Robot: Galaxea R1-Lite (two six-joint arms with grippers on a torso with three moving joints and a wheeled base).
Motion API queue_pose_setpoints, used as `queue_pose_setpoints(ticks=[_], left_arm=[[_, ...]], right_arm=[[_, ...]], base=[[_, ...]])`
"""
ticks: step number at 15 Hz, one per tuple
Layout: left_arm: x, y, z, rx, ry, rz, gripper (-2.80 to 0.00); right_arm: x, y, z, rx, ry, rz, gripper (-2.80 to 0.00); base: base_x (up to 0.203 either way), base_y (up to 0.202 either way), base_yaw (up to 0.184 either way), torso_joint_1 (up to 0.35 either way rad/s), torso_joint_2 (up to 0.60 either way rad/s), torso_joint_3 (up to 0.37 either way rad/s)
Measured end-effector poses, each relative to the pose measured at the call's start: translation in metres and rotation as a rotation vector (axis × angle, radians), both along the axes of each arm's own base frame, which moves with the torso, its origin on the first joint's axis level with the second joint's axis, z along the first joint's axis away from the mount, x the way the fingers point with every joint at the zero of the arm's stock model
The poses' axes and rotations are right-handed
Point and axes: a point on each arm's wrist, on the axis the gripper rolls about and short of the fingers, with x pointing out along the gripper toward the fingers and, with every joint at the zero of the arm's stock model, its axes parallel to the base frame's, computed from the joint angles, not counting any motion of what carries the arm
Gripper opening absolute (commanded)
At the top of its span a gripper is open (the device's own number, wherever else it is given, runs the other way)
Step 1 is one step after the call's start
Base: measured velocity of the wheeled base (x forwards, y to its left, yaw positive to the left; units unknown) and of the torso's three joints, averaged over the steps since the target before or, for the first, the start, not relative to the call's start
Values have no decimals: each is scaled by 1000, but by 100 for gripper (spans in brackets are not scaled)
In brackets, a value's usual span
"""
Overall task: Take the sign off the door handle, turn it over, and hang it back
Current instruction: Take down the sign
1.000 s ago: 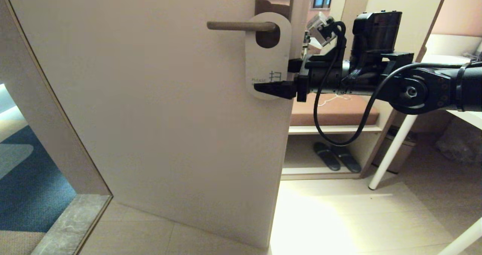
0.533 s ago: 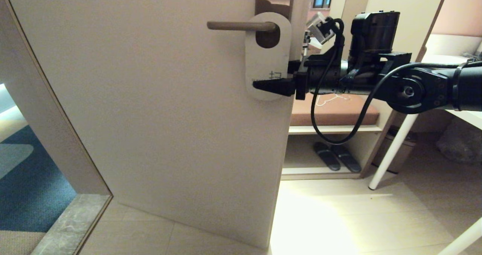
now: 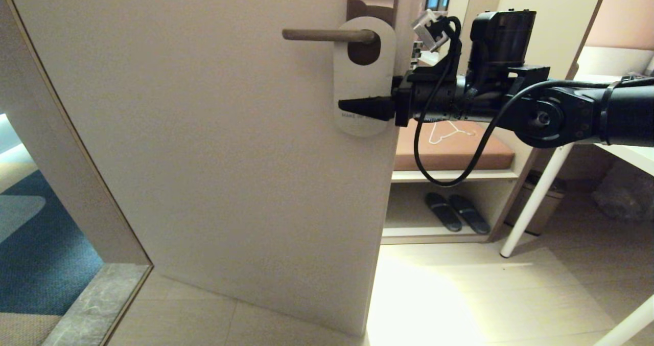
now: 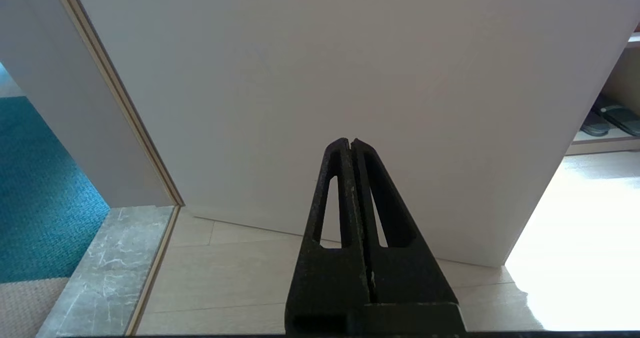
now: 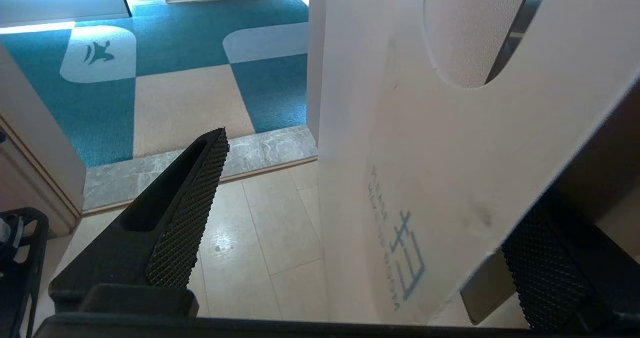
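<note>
One arm does the work: the right gripper (image 3: 365, 108) reaches in level from the door's free edge, its jaws spread wide and straddling the lower part of the sign (image 3: 364, 75), one finger in front of the white face and the other behind, by the right wrist view, so a squeeze would pinch the card flat. Neither pad looks pressed on it yet. The sign hangs by its hole on the door handle (image 3: 327, 35), white side out, close against the door (image 3: 214, 146). The left gripper (image 4: 351, 151) sits parked low with its fingers pressed together, holding nothing
</note>
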Motion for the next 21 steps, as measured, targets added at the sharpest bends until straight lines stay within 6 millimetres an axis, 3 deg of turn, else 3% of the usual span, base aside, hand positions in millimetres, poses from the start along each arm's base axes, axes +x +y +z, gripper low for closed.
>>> queue_pose_setpoints(ticks=[9, 10, 21], left_arm=[[0, 0, 0, 0, 0, 0, -280], [0, 0, 0, 0, 0, 0, -280], [0, 0, 0, -1, 1, 0, -280]], right_arm=[[8, 4, -1, 7, -5, 2, 0], [8, 4, -1, 7, -6, 1, -280], [7, 3, -1, 4, -5, 3, -280]], base=[[0, 0, 0, 0, 0, 0], [0, 0, 0, 0, 0, 0], [0, 0, 0, 0, 0, 0]])
